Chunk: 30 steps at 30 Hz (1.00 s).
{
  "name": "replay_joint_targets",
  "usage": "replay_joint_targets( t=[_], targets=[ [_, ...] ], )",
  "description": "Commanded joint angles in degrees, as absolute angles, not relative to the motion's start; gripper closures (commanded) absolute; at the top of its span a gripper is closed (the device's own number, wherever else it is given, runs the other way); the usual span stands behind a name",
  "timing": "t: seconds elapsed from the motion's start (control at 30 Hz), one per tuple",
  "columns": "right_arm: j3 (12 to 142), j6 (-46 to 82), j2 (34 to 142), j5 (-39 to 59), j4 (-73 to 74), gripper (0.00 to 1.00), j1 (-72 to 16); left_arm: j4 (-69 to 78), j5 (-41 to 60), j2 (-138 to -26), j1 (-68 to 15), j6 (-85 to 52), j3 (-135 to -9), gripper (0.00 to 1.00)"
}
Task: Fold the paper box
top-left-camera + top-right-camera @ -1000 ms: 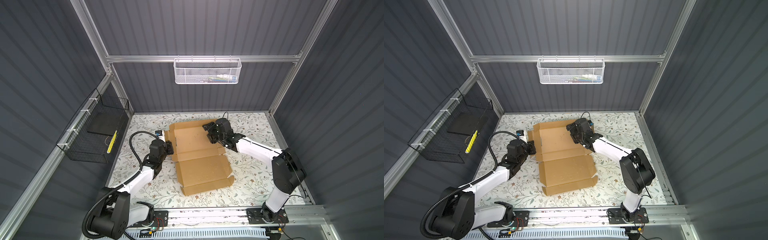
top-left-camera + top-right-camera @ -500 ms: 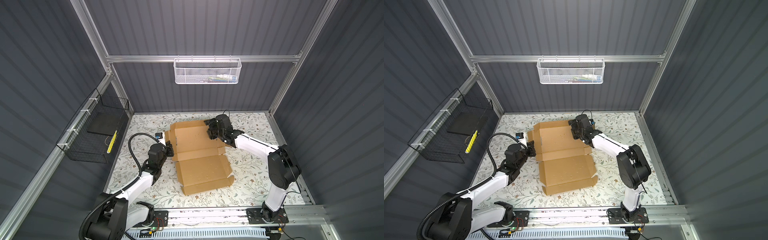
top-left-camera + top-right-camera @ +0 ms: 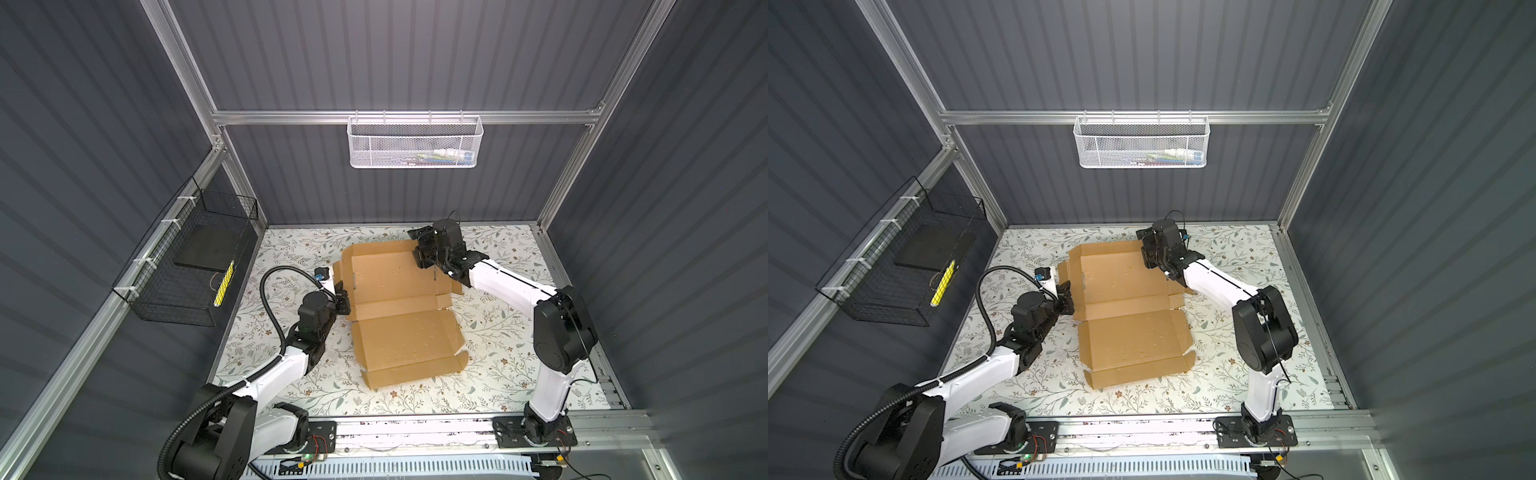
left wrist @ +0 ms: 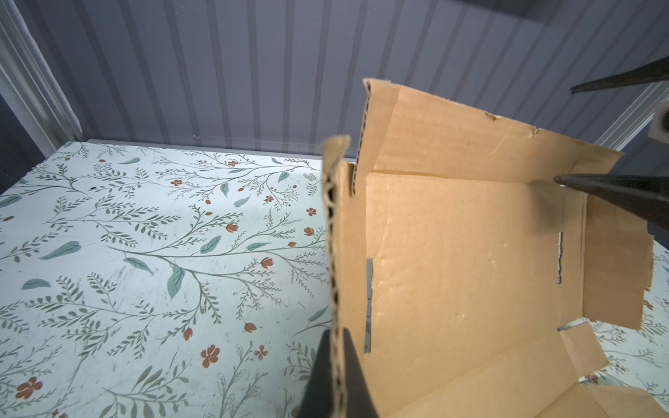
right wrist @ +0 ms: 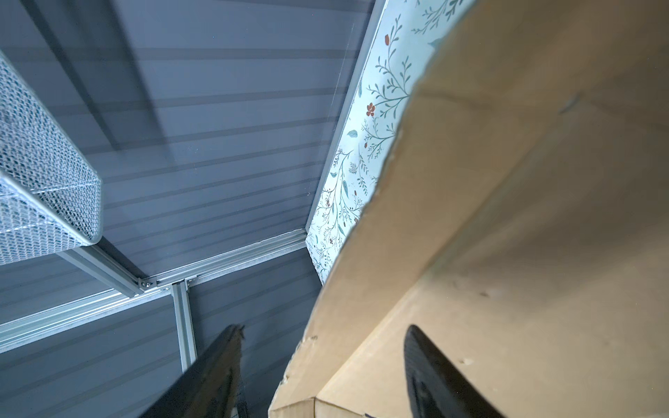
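We see the plain brown corrugated cardboard paper box (image 3: 401,336) lying open in the middle of the table, a bit toward 12 o'clock. Its half at 6 o'clock lies flat. Its half at 12 o'clock has flaps that stand up.

At the box's 9 o'clock side, the left gripper (image 3: 343,297) is squeezed tight on the edge of the side flap. In the left wrist view the wavy cardboard edge sits right between its two black fingers (image 4: 320,365), and that flap stands up like a little wall.

At the box's 1 o'clock corner, the right gripper (image 3: 423,258) has its jaws spread wide. The far flap is between them, but they do not pinch it. In the right wrist view one finger (image 5: 430,369) is on the inner side of the flap, and the outer one stands apart from it. The white right arm (image 3: 503,282) reaches over the small flap at 3 o'clock and hides part of it.

The box rests on a white table cover (image 3: 498,345) with green leaves and red flowers. High at 12 o'clock a white metal mesh basket (image 3: 415,145) hangs on a silver rail. At 9 o'clock a black wire basket (image 3: 166,286) hangs on the grey ribbed wall, with a black flat slab (image 3: 208,249) and a thin yellow strip (image 3: 224,282) inside.
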State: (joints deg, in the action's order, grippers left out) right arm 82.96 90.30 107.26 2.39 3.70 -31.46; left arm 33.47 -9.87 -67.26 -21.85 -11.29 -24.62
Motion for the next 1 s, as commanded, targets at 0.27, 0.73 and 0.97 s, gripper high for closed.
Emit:
replay_joint_targets(
  t=[0.27, 0.73, 0.97],
  targets=[
    [85.6, 92.1, 108.4, 2.3, 0.0, 0.32, -31.4, 38.2, -13.3, -64.7, -23.9, -8.3, -22.8, 1.0],
    [83.1, 93.1, 107.9, 3.3, 1.7, 0.46, -31.3, 39.6, -14.9, -65.1, -25.0, -8.2, -22.9, 1.0],
    [79.6, 94.4, 106.9, 3.5, 3.4, 0.51, -31.4, 40.2, -16.3, -66.6, -25.4, -8.9, -24.1, 1.0]
  ],
)
